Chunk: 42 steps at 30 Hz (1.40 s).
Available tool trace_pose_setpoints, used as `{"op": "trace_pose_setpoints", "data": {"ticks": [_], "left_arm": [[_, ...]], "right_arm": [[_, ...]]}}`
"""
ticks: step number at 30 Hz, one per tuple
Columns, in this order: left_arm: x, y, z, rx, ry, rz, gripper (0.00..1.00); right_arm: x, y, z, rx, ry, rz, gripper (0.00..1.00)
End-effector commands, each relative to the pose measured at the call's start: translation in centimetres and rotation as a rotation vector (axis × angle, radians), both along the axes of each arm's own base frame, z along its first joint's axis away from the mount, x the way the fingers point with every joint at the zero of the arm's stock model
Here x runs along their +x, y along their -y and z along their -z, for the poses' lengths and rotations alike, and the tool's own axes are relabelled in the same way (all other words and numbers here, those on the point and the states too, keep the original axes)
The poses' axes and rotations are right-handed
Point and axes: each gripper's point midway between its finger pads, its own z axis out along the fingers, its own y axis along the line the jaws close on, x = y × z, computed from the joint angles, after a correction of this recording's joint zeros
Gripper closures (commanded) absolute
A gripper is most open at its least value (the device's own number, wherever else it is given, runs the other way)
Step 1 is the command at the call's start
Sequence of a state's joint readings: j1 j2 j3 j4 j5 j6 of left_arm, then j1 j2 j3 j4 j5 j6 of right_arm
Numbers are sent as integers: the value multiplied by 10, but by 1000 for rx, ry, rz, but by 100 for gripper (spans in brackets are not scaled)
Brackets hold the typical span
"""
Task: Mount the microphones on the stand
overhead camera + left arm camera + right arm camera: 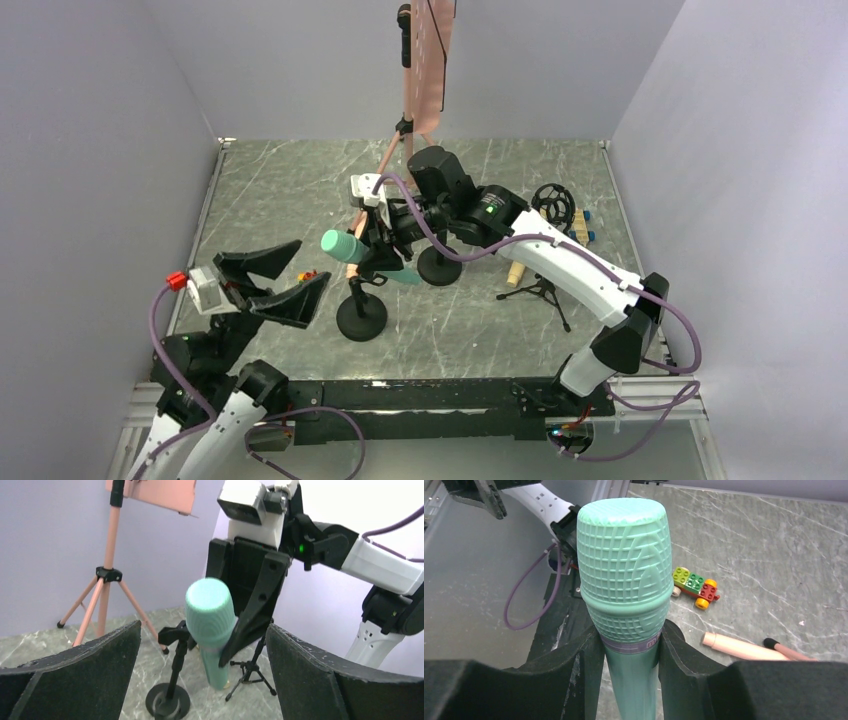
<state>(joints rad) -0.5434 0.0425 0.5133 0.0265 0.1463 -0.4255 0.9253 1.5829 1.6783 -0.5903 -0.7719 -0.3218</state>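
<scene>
A teal microphone (350,247) is clamped just below its head between my right gripper's (378,256) black fingers (574,670). It fills the right wrist view (624,580). It hangs tilted in the air, head toward the left arm, close beside the clip (175,633) of a black round-base stand (361,318). In the left wrist view the microphone (210,615) is just right of that clip, and I cannot tell if they touch. My left gripper (312,260) is open and empty, left of the stand and facing it.
A second round black base (438,268) stands behind the first. A small black tripod (540,290), a black ring mount (555,205) and wooden pieces (575,232) lie to the right. A pink music stand (425,60) stands at the back. A toy brick car (694,585) and a pink tube (744,647) lie on the table.
</scene>
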Motion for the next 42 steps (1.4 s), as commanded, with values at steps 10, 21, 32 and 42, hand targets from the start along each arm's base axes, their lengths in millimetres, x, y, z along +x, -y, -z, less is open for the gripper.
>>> {"op": "trace_pose_setpoints", "data": {"ticks": [10, 21, 32, 42], "left_arm": [[23, 27, -39, -51, 42, 75, 2], [30, 47, -35, -36, 26, 157, 9], [38, 59, -21, 13, -26, 189, 31], [31, 60, -33, 37, 16, 206, 100]], "right_arm": [[-14, 0, -26, 97, 33, -84, 99], [-15, -6, -23, 95, -2, -106, 100], [-15, -7, -19, 90, -6, -108, 100], [-13, -5, -13, 82, -6, -98, 81]]}}
